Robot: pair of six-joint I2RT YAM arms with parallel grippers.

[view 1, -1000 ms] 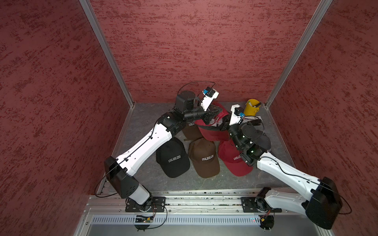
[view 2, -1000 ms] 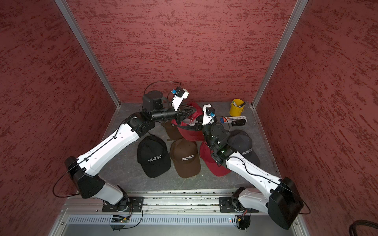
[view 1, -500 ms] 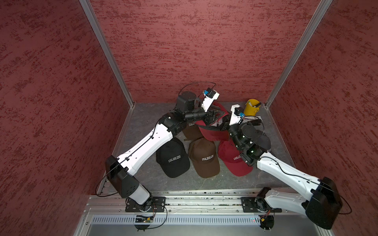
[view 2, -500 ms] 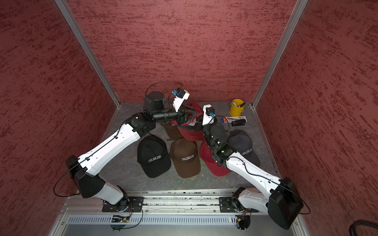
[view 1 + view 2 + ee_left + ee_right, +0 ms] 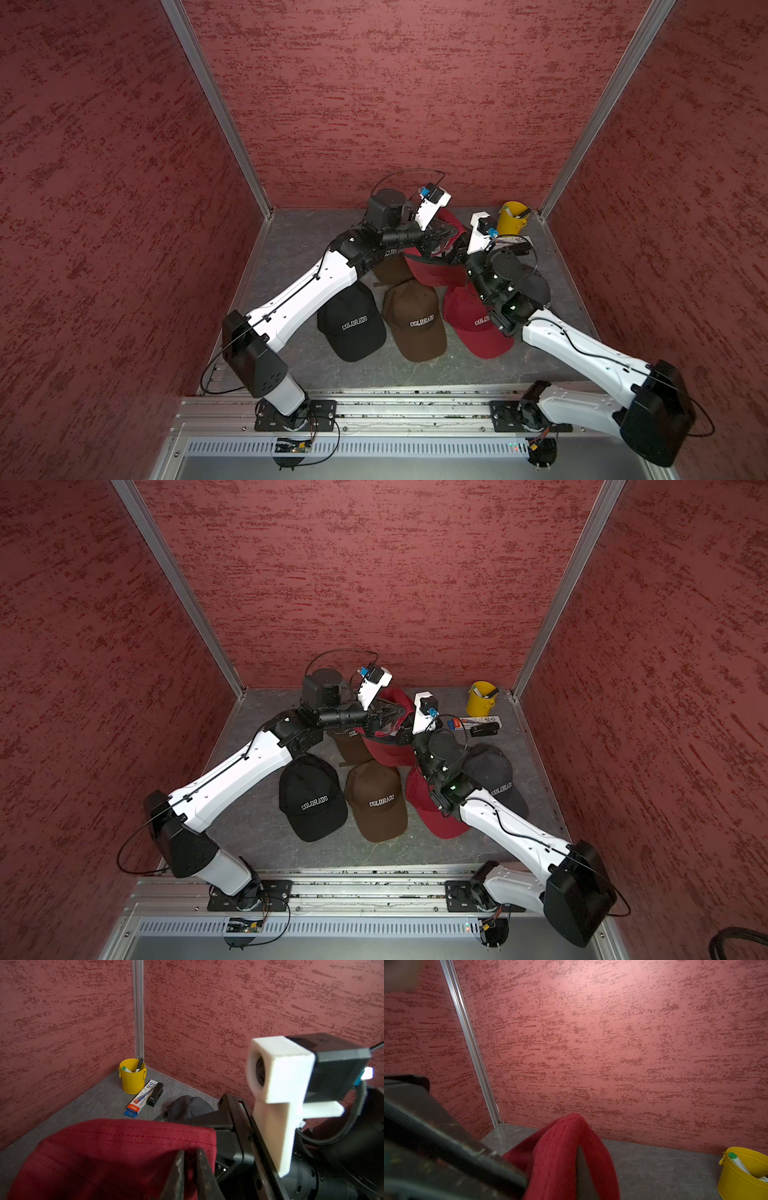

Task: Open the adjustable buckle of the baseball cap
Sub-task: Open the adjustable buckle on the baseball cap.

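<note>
Both claws [image 5: 190, 1153] [image 5: 572, 1158] again on red cap [image 5: 114, 1147]

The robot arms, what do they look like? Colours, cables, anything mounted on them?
Both the left arm and right arm have white link shells with black joints and bases. Thin black cables run along and loop off them. Each wrist carries a white camera mount. The left end effector has dark, scuffed fingers.
</note>
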